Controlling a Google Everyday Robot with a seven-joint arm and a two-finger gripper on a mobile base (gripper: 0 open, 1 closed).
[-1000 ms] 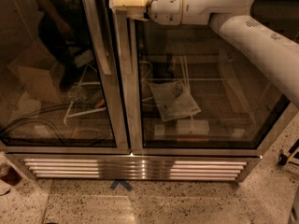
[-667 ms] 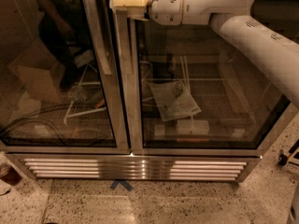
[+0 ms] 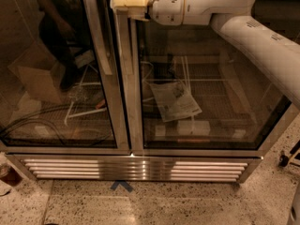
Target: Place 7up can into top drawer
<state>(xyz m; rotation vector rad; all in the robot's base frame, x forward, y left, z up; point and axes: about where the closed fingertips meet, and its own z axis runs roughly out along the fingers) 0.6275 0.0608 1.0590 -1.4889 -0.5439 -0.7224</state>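
Speckled floor point(image 3: 187, 205) fronts a glass-doored cooler point(image 3: 197, 102); the hand point(image 3: 118, 2) hangs high, its grip unclear.

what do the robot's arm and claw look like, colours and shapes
The white arm is smooth rounded casing, widening into a fat wrist housing with a small dotted vent and a thin yellowish ring. The blocky pale yellow claw sits at the top of the view, in front of the glass-door fridge. No loose cables show.

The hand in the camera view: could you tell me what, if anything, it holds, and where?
It cannot be told. The hand sits at the top edge, before the glass-door fridge; no 7up can is in sight.
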